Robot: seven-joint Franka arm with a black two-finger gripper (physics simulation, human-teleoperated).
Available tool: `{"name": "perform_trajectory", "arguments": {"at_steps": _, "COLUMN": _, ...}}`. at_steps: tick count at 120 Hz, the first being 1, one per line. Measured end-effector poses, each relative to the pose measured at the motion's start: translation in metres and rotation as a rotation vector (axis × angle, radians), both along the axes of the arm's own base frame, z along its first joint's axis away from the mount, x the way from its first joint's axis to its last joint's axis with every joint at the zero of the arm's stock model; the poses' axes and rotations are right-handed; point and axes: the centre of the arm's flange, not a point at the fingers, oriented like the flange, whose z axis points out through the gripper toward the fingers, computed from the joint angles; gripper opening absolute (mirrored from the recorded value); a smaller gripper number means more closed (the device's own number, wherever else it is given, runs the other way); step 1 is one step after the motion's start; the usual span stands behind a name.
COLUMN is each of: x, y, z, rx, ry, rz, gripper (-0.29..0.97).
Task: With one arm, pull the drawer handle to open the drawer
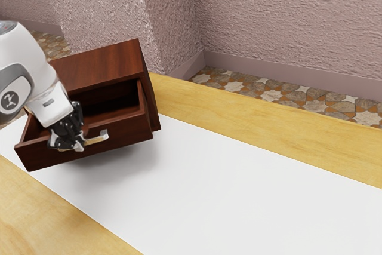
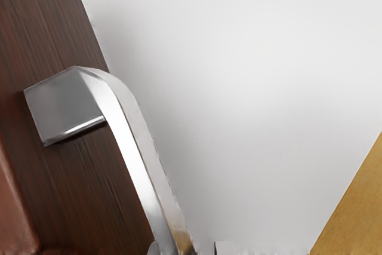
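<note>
**A drawer drawn out at the table.** At the exterior view's left, the white Franka arm point(image 1: 24, 82) is seen reaching down to the front of a dark wooden cabinet point(image 1: 104, 64). Its black gripper point(image 1: 67, 143) is clenched on the drawer handle point(image 1: 95, 140), a bent metal strip. The strip is gripped near the end nearer the arm, and the rest of it runs on toward the exterior view's right.

The drawer point(image 1: 122, 131) is shown pulled well out of the cabinet, its hollow inside laid open to view. The cabinet is set on a white sheet point(image 1: 215, 189) laid across the wooden table point(image 1: 268, 120). Farther right, a patterned tile floor point(image 1: 286, 91) is seen at the foot of a rough pink wall point(image 1: 286, 16).

In the wrist view, the drawer handle point(image 2: 128, 147) is seen fixed to the dark drawer front point(image 2: 54, 195) by a flat metal foot and curving away from it above the white sheet point(image 2: 250, 88).
</note>
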Motion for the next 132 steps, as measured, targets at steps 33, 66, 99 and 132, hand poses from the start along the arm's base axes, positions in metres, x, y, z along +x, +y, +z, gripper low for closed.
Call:
{"name": "perform_trajectory", "arguments": {"at_steps": 33, "x": 0.000, "y": 0.000, "z": -0.003, "rx": -0.020, "ry": 0.009, "rz": 0.027, "gripper": 0.20}}
{"name": "perform_trajectory", "arguments": {"at_steps": 66, "x": 0.004, "y": -0.010, "z": 0.052, "rx": -0.046, "ry": -0.068, "rz": 0.039, "gripper": 0.29}}
{"name": "perform_trajectory", "arguments": {"at_steps": 99, "x": 0.043, "y": -0.090, "z": 0.151, "rx": -0.132, "ry": -0.010, "rz": 0.058, "gripper": 0.53}}
{"name": "perform_trajectory", "arguments": {"at_steps": 132, "x": 0.033, "y": -0.100, "z": 0.140, "rx": -0.214, "ry": 0.126, "rz": 0.197, "gripper": 0.64}}
